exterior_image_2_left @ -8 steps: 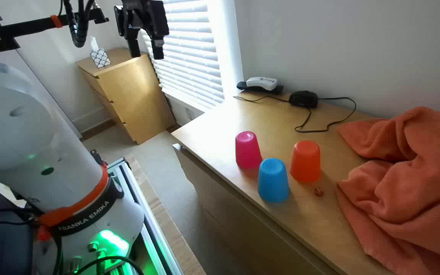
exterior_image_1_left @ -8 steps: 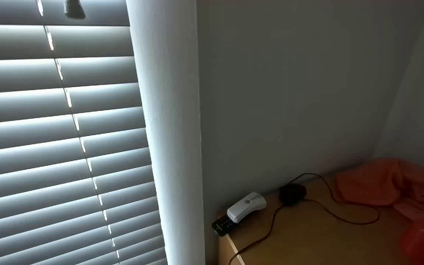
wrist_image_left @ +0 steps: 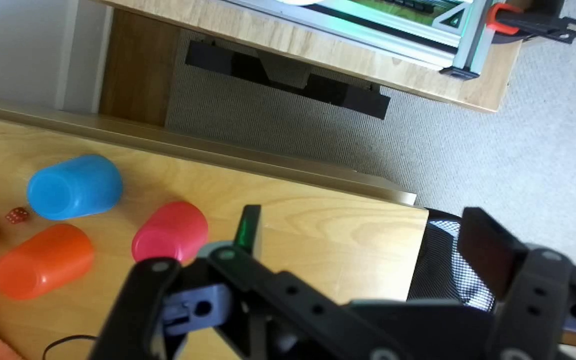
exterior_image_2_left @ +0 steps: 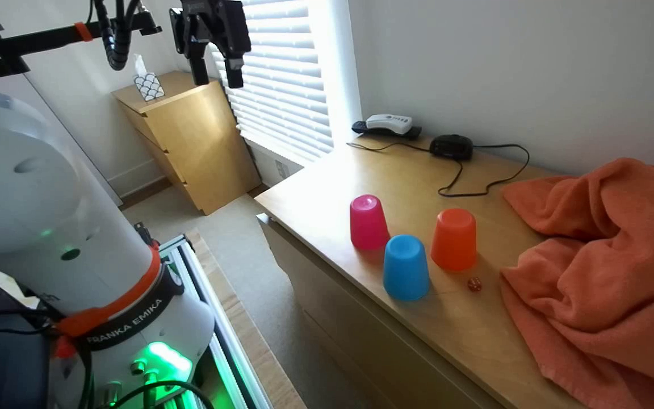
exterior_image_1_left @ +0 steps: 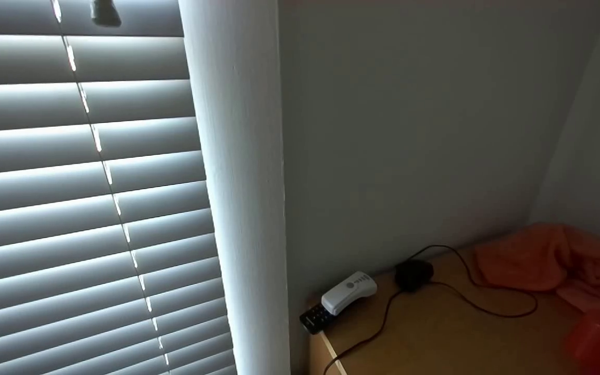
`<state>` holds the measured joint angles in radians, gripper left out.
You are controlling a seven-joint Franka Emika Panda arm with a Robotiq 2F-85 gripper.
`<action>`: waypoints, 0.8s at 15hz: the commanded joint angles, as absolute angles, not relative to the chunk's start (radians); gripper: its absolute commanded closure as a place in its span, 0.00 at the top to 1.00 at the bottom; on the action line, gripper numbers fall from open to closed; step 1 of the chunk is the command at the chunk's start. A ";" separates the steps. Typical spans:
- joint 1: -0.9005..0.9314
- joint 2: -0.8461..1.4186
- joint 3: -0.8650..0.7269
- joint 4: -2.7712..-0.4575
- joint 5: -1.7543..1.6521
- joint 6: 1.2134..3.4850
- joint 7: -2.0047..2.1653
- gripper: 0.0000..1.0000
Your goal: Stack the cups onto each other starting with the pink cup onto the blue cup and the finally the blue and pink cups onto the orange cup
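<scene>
- The pincer [exterior_image_2_left: 218, 78] stands wide, holding nothing.
- Gripping the pink cup [exterior_image_2_left: 368, 222] could topple the blue cup [exterior_image_2_left: 406, 268], because they stand near each other.

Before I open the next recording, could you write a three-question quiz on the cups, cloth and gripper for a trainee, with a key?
1. True or false: the pink cup, blue cup and orange cup stand unstacked.
2. Which of these cups stands farthest from the orange cloth?
3. What does the gripper hold? (a) a cup; (b) the orange cloth; (c) nothing.

Key: 1. True. 2. The pink cup. 3. (c), it is open with nothing in it.
</scene>
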<state>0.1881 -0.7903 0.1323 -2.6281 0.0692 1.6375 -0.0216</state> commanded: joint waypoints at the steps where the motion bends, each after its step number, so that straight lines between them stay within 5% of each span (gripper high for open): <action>1: 0.157 -0.783 0.110 -2.641 0.076 1.653 -0.008 1.00; 12: -0.094 -0.654 -0.039 -2.758 0.077 2.011 0.113 1.00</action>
